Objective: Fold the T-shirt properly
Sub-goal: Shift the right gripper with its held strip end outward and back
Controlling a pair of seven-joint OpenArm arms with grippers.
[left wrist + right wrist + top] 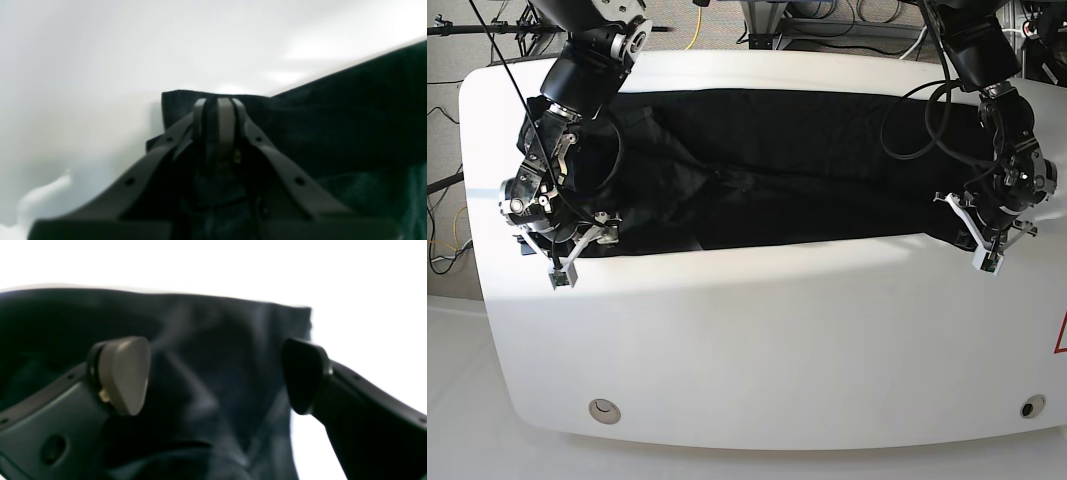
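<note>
Your left claw (218, 103) is clamped on a corner of the black T-shirt (797, 165); your right claw (213, 373) gapes wide over the opposite corner. Shirt's a long wrinkly band across the white table (777, 330).

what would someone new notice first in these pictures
A long black T-shirt stretched across the far half of the white table. A robot arm stands at each end of it. The left hand is shut on a corner of the cloth, while the right hand is open with the fabric between its fingers.
</note>
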